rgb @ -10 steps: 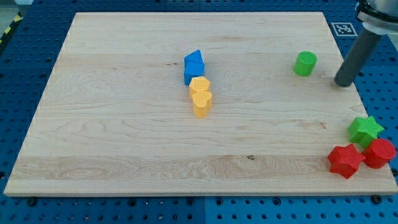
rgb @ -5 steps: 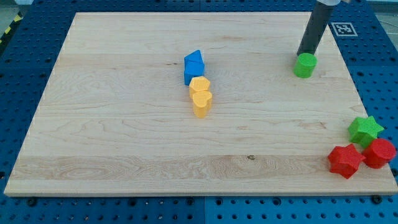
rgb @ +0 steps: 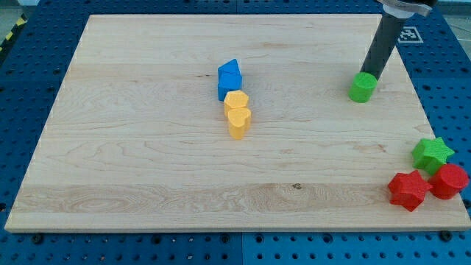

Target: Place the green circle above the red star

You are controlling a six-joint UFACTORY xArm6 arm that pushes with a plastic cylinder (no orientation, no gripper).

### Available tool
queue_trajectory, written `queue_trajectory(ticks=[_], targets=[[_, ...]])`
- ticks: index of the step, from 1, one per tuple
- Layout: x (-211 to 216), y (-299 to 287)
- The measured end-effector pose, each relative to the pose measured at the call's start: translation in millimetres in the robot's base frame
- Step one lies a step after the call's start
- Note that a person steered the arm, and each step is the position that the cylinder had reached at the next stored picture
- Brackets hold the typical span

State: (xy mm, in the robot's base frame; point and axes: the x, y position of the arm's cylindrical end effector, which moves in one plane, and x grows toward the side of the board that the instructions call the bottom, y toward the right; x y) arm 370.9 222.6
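Green circle being nudged down toward the red star.

The green circle [rgb: 361, 87] sits near the view's upper right of the desk [rgb: 147, 162], well apart from the red star [rgb: 408, 190] at the lower right. My tip [rgb: 368, 75] touches its upper edge; there is no hand here, only the rod. I judge the push should run down and slightly right, kept centred so the circle doesn't slip sideways, and stop short of the green star [rgb: 432, 154] and the red block [rgb: 449, 181] beside it. The wooden desk lies on a blue pegboard [rgb: 22, 88]; two blue blocks [rgb: 229, 78] and two yellow blocks [rgb: 237, 114] stand mid-board.
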Motion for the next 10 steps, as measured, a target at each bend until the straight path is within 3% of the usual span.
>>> queue_trajectory(ticks=[2,10], targets=[[-9.1,-31.0],[34.9,-20.8]])
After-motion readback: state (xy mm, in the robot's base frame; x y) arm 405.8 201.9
